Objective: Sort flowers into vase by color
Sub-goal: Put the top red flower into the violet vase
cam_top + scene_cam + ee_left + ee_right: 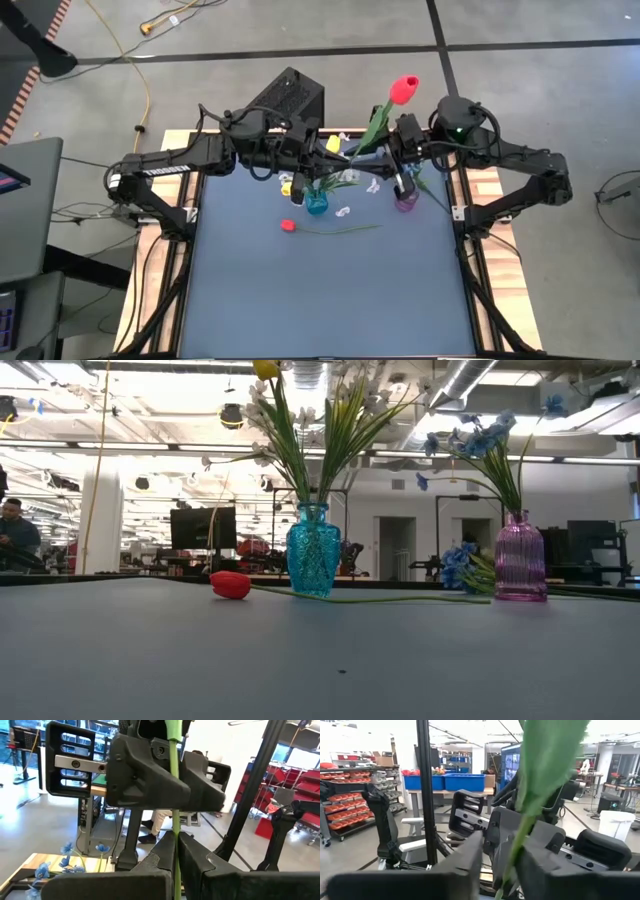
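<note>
L gripper (175,865): fingers clenched on the green stem (174,795) of a red tulip (403,89); the stem runs straight up between the two dark fingers in the left wrist view. R gripper (507,870): the same stem and a broad green leaf (545,765) pass between its fingers, but can't tell if they press it or stand off it. In the high view both grippers meet over the far edge of the worktop (330,290), about mid-width, w/ the tulip slanting up between them, red bud toward the R arm's side, beyond the far edge.

Just under the grippers, near the far edge: teal vase (313,550), upright, holding white blossom sprays (355,395) and a yellow bud (266,369) w/ long green leaves. Beside it toward the R edge, apart from it: pink vase (520,558), upright, holding blue blossom sprays (480,438). More blue blossoms (460,568) lie on the worktop just beside the pink vase, on its teal-vase side.

A second red tulip (231,584) lies flat on the worktop in front of the teal vase, bud toward the L edge, stem (380,598) running toward the R edge.

Black box (286,97) sits on the floor past the far edge. A person (14,530) shows in the room behind, far L in the low view.
</note>
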{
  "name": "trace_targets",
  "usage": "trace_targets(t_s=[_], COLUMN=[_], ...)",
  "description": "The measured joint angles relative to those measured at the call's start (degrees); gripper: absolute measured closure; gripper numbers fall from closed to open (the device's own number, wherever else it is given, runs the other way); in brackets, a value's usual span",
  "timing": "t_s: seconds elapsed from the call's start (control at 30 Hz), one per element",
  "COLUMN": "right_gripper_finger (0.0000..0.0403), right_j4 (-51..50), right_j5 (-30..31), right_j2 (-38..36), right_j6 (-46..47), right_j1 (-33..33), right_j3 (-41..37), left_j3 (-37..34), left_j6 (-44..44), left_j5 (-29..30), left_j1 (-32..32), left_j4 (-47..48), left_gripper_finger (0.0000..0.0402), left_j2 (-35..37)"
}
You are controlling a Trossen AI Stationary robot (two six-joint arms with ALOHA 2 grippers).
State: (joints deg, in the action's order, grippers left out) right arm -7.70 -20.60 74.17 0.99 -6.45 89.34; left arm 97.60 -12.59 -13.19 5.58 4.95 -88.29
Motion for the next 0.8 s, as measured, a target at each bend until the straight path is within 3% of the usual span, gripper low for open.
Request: trace_targets(t_s=[0.2,0.33,0.6,0.8], right_gripper_finger=[0.0377,0.0375,0.0376,0.0373], right_j4=[-1.65,-6.54,-22.21,-39.63], right_j5=[0.07,0.19,0.60,7.84], right_j2=[-0.80,-2.45,-11.90,-22.31], right_j6=[-0.20,0.84,2.42,7.19], right_j1=[-1.35,-2.63,-4.76,-5.63], right_j3=[0.00,-0.02,-0.04,-0.04], left_j3=[0.00,-0.04,-0.07,-0.07], left_j6=[0.37,2.50,3.04,3.78], left_j5=[0.34,-0.18,1.79,1.91], left_j1=[0.02,0.04,1.57,2.62], left_j4=[-0.09,1.34,9.52,13.28], left_gripper_finger=[0.0401,0.0378,0.0289,0.0265], left_j2=[0.00,0.07,2.43,4.51])
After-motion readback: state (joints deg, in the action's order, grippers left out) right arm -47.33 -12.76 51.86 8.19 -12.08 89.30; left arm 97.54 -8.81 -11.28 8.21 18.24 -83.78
